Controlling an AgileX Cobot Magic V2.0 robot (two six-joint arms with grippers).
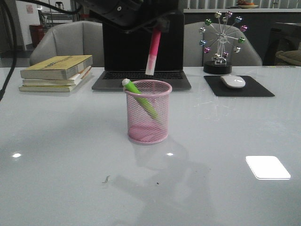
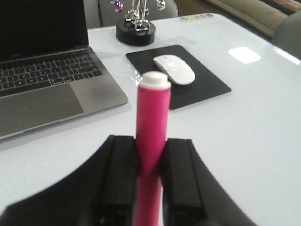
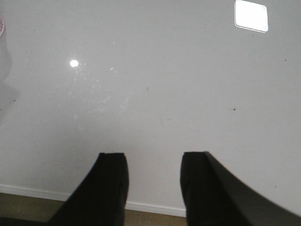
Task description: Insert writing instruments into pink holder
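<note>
A: Hanging above the pink holder (image 1: pixel 148 111), the pink marker (image 1: pixel 153 51) is pinched in the left gripper (image 2: pixel 150 181), whitish end down.

B: And the green marker (image 1: pixel 141 99)?

A: Already inside, leaning with its cap over the rim nearest the books (image 1: pixel 56 73). That leaves 1 to place.

B: How should it go in?

A: Centre the tip over the open side of the cup, clear of the green one, lower it well below the rim, then release. The right gripper (image 3: pixel 153 188) hangs spread and empty over the table (image 3: pixel 155 84).
</note>
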